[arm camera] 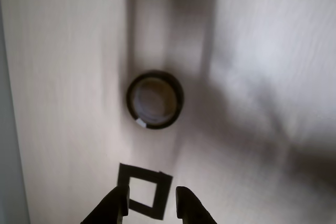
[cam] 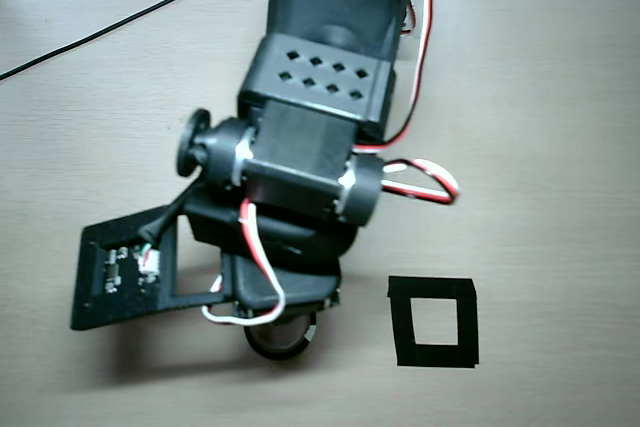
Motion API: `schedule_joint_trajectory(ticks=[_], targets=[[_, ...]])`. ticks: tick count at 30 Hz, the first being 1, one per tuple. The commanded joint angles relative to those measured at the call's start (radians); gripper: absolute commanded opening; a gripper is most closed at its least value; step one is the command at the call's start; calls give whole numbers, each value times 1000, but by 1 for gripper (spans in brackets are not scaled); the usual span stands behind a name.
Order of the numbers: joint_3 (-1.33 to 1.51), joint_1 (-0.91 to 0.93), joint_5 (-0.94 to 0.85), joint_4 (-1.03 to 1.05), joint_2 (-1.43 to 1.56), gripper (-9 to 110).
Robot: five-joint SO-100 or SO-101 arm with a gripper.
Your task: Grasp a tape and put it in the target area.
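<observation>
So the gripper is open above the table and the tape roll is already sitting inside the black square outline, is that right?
Not quite. The tape lies on the bare table outside the target area, as the wrist view shows; the square's middle is empty in the overhead view too. The gripper is open, holding nothing.

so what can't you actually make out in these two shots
- Tape: overhead view, mostly hidden under the arm; only a bottom arc shows.
- Gripper: wrist view, cut off by the bottom edge; unseen overhead.
- Tape's white mark: wrist view, blurred.
- Target area: wrist view, a fingertip overlaps its left side.
</observation>
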Motion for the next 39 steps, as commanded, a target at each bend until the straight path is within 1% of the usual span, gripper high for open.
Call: schedule_joint_trajectory(ticks=[1,9,26,39], targets=[[6,9,-11,-2,57,10],[118,-9,-6,6,161,10],[149,5,-34,0,147,10],[445,-11,-144,-219,124,15]])
